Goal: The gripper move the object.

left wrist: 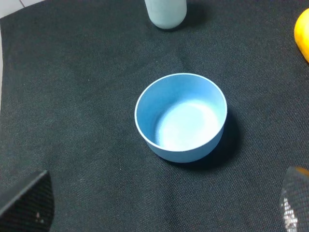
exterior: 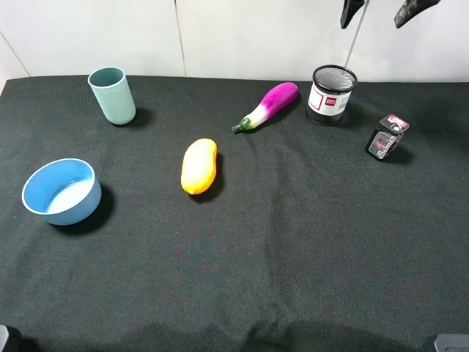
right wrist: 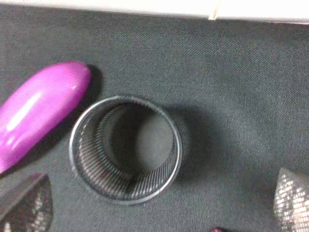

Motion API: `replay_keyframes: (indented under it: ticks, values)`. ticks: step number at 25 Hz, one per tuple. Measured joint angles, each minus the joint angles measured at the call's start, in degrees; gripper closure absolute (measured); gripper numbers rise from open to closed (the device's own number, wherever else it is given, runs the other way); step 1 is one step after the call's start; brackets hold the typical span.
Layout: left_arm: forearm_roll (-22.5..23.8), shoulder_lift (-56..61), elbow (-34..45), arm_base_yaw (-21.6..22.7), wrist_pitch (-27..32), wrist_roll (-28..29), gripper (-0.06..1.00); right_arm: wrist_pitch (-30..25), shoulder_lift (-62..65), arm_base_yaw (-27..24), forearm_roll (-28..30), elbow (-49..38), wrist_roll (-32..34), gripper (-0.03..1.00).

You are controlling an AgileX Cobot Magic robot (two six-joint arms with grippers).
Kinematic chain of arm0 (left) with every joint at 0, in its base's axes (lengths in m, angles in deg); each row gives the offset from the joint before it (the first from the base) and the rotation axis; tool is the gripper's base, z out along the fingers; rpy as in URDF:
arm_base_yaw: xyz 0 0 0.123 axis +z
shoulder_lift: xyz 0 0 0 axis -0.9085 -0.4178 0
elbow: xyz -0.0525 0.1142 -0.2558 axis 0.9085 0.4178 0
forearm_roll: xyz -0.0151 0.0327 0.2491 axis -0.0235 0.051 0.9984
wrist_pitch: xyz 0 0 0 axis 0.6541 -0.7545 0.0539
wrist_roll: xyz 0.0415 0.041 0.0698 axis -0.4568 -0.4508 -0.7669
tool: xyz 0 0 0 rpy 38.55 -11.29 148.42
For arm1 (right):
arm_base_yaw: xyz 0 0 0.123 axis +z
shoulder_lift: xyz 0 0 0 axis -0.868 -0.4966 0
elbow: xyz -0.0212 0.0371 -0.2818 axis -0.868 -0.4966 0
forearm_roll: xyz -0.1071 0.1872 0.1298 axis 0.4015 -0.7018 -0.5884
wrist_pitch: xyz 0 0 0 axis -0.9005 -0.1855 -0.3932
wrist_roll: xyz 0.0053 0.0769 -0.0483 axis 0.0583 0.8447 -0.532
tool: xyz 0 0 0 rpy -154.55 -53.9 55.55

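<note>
The black wire-mesh pen cup (exterior: 331,95) with a white band label stands upright at the back right of the black cloth. My right gripper (exterior: 381,11) hangs above and behind it with its dark fingers spread wide and empty. The right wrist view looks straight down into the pen cup (right wrist: 96,159), and the right gripper (right wrist: 159,209) shows a fingertip on either side, clear of the cup. My left gripper (left wrist: 161,212) is open and empty over the near left of the cloth.
A purple eggplant (exterior: 270,104) lies just left of the pen cup. A small black-and-pink box (exterior: 387,136) stands to its right front. A yellow fruit (exterior: 199,166) lies mid-table. A teal cup (exterior: 113,95) and a blue bowl (exterior: 61,191) stand at the left.
</note>
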Motion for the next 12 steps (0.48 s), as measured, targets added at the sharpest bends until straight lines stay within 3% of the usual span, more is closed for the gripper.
replay_keyframes:
  ticks: [12]
  values:
    - [0.0, 0.0, 0.0, 0.0, 0.0, 0.0, -0.05, -0.1, 14.7, 0.0, -0.2, -15.6, -1.1, 0.27]
